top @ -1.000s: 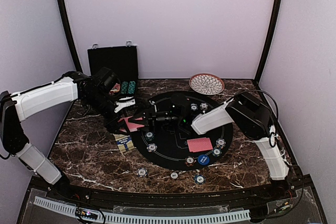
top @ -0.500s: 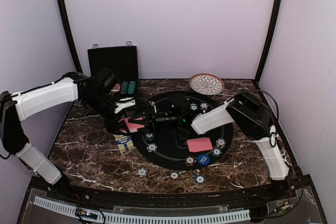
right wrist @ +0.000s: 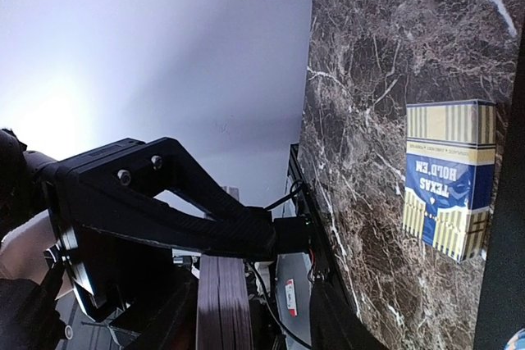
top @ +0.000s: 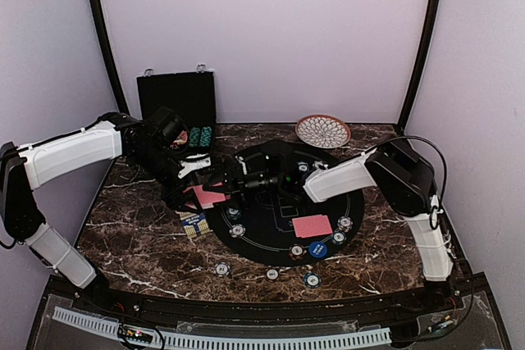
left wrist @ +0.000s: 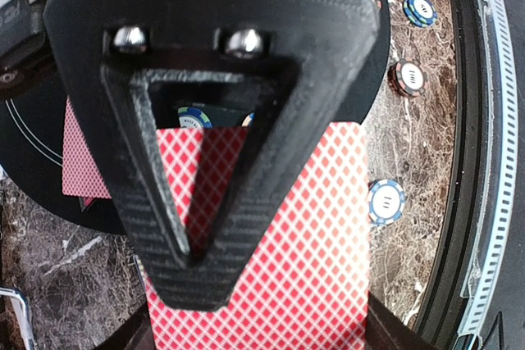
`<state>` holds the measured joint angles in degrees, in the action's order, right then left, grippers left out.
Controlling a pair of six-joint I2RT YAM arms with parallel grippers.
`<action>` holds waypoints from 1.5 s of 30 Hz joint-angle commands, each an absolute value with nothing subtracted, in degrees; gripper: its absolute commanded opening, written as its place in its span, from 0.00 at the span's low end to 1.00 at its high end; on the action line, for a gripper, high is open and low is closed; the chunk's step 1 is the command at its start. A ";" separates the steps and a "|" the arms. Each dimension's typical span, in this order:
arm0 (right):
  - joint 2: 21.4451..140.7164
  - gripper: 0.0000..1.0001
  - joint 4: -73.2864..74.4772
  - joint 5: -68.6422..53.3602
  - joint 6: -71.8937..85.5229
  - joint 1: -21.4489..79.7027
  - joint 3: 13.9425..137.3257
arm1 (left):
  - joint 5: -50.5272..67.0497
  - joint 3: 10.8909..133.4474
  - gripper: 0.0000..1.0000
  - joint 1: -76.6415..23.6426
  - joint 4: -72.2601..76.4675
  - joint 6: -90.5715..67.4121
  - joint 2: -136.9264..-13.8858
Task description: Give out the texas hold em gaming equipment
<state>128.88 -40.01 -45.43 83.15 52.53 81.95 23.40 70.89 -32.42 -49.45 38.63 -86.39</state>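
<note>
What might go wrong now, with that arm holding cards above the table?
The left gripper pinches the red-backed cards in mid-air; one could slip out and land among the poker chips below. The right gripper sits right beside that stack, so the two arms might bump and scatter cards.

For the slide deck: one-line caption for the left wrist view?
Left gripper shut on red-backed cards; striped chips lie on the marble beside the black mat.
</note>
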 commanded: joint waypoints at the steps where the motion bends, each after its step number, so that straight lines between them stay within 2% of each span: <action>1: 124.89 0.45 -33.93 -45.75 77.64 51.88 83.16 | 23.86 71.10 0.03 -32.56 -50.72 39.74 -84.71; 7: 123.48 0.45 -32.12 -46.35 76.35 51.52 81.80 | 22.92 71.32 0.02 -32.61 -50.61 39.66 -84.77; 15: 121.17 0.32 -30.02 -46.85 74.75 51.24 80.21 | 21.73 71.43 0.01 -32.53 -50.50 39.47 -84.84; 26: 118.56 0.27 -28.79 -47.03 73.56 50.67 77.79 | 21.51 71.70 0.01 -32.56 -50.54 39.29 -84.90; 29: 118.02 0.30 -28.80 -46.88 73.62 50.70 77.61 | 21.54 71.72 0.01 -32.60 -50.54 39.29 -84.99; 35: 119.86 0.45 -27.41 -46.46 73.06 51.94 79.60 | 21.85 72.29 0.01 -32.60 -50.70 39.13 -85.24; 45: 122.63 0.48 -19.68 -44.79 70.01 53.00 84.38 | 22.06 72.51 0.01 -32.61 -50.88 38.98 -84.92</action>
<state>121.45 -22.15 -45.95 72.05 52.53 81.87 21.39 71.07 -32.42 -49.60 38.79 -86.39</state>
